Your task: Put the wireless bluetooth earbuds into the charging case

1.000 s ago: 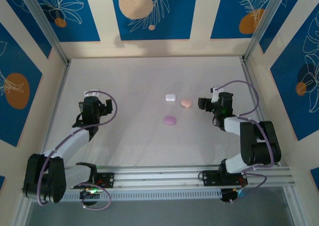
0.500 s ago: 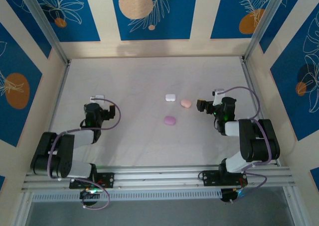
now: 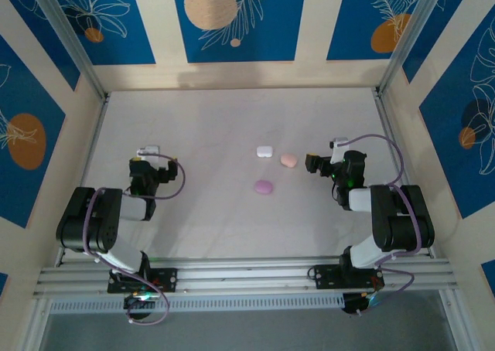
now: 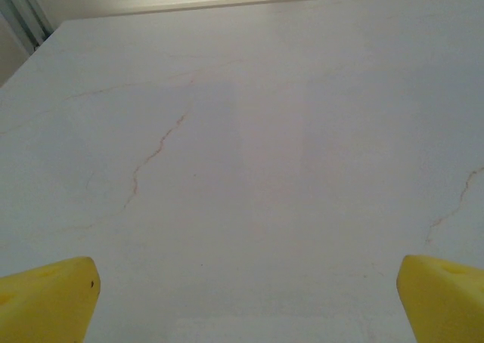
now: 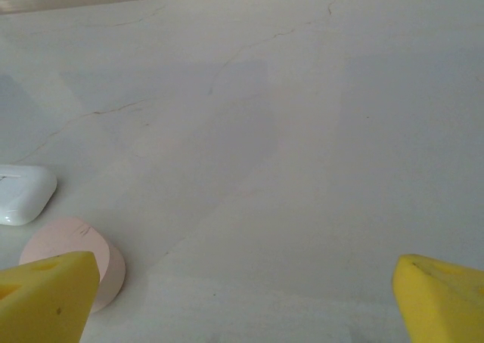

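Observation:
Three shut pebble-shaped charging cases lie mid-table: a white case [image 3: 264,151], a pink case [image 3: 288,160] and a lilac case [image 3: 264,187]. The earbuds are out of view. My right gripper [image 3: 315,164] sits low just right of the pink case, open, with nothing between its yellow fingertips [image 5: 45,298]. In the right wrist view the pink case [image 5: 83,241] and the white case [image 5: 23,196] lie at the left, outside the right gripper [image 5: 246,301]. My left gripper [image 3: 145,170] rests far to the left, open over bare table, and the left wrist view shows this gripper [image 4: 246,301] holding nothing.
The white marbled table [image 3: 216,127] is fenced by metal frame posts [image 3: 87,80] and blue-patterned walls. Both arms are folded low near their bases on the front rail [image 3: 247,274].
The left arm has lowered its gripper toward the table, hardly shifting it in the top view. The right gripper opened a little wider. The cases have not moved.

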Robot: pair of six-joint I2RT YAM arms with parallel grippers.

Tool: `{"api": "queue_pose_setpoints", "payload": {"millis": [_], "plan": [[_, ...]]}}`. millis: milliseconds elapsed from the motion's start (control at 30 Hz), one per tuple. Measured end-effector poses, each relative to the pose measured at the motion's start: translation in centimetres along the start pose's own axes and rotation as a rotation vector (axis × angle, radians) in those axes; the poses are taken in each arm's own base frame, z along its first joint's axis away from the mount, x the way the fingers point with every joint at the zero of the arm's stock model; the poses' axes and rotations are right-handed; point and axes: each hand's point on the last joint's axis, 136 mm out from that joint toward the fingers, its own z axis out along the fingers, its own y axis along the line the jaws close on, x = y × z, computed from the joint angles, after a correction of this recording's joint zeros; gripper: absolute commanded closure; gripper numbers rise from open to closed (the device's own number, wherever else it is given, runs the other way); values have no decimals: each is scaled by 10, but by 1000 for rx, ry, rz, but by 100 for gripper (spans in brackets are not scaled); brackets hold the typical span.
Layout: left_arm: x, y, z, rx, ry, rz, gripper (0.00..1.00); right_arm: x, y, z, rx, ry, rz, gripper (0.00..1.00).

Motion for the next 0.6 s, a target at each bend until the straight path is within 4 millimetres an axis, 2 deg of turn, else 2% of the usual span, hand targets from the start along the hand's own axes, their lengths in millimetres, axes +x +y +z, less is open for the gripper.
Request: {"api": "queue_pose_setpoints", "payload": {"millis": [600], "plan": [[-4,-10,2,54,-5,9,0,0,0,0,0,0,0,1]]}}
